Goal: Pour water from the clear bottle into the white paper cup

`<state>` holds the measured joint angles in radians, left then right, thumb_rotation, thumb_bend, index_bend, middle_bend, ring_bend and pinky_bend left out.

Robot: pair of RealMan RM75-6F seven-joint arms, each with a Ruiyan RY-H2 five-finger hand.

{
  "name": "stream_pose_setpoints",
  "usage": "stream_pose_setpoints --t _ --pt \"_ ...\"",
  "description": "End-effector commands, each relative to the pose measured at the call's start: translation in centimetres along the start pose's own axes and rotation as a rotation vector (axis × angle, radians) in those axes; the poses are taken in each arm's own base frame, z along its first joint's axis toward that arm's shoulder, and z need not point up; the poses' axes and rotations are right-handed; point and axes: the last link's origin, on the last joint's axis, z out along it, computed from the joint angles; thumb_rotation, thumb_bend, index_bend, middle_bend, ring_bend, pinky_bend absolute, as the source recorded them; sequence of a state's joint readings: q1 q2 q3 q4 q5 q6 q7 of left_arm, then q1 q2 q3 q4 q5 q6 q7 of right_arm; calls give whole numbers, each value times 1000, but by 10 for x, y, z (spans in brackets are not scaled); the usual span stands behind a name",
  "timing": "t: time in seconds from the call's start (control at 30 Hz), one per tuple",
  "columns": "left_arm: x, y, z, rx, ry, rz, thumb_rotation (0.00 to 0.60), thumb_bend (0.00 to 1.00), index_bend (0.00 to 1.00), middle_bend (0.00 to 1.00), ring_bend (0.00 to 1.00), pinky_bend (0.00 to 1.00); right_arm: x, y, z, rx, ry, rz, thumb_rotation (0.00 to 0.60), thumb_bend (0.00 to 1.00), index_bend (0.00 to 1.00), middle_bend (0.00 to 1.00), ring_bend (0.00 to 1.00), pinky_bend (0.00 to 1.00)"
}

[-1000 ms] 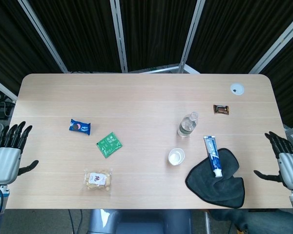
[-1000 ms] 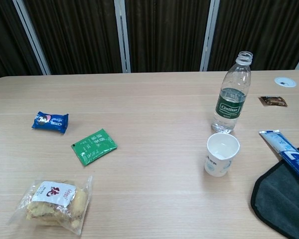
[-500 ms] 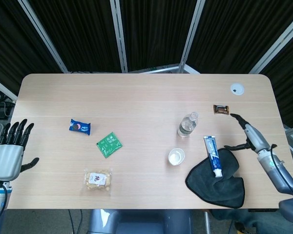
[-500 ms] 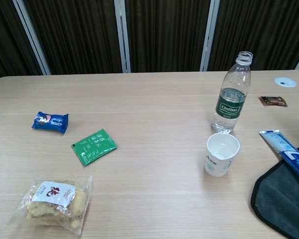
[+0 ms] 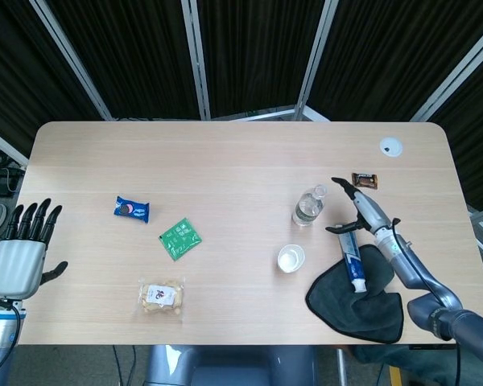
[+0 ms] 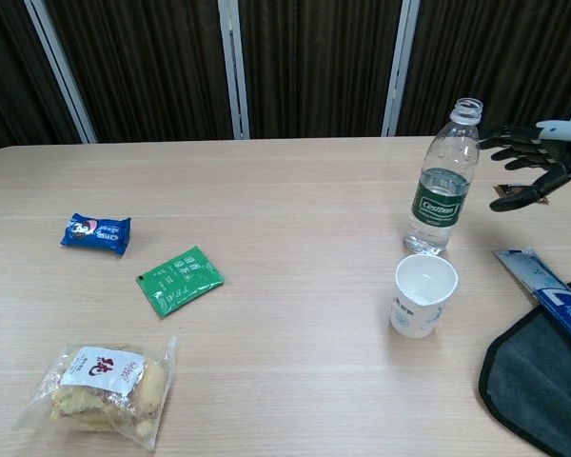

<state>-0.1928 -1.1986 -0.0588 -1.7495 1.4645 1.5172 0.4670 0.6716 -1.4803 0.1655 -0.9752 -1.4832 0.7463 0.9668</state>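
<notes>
Since half a second ago my right hand (image 5: 362,205) has swung in over the table (image 5: 225,161) from the right edge, and it now hangs just right of the clear bottle (image 5: 308,207), near it but not touching. Its fingers (image 6: 514,143) are spread apart and it holds nothing; in the chest view the hand shows at neck height of the bottle, thumb pointing down and toward the bottle. My left hand (image 5: 22,249) has barely shifted: it hovers over the left edge of the table, palm down, fingers straight and apart, empty.

The clear bottle stands upright and uncapped, with a green label around its middle. The white paper cup (image 5: 291,258) stands upright a little nearer to me than the bottle, apart from it, its mouth open upward.

To the right of the cup a toothpaste tube (image 5: 351,256) lies with its lower end on a dark cloth (image 5: 362,299). A small brown packet (image 5: 365,181) lies beyond my right hand, and a white round disc (image 5: 390,146) sits near the far right corner. On the left half lie a blue snack pack (image 5: 132,209), a green sachet (image 5: 180,238) and a clear bag of biscuits (image 5: 162,297), all well apart from the bottle.
</notes>
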Motion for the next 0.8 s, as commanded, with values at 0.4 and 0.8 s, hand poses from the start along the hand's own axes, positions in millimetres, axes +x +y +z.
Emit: stream_pose_setpoints --t 0.4,0.8 --pt "-1 -1 3 8 -2 5 600 0 0 0 0 0 -22 -22 28 24 -14 40 600 0 0 0 0 0" --pt "-3 -5 6 23 -13 6 600 0 0 0 0 0 -40 -31 50 8 13 65 600 0 0 0 0 0"
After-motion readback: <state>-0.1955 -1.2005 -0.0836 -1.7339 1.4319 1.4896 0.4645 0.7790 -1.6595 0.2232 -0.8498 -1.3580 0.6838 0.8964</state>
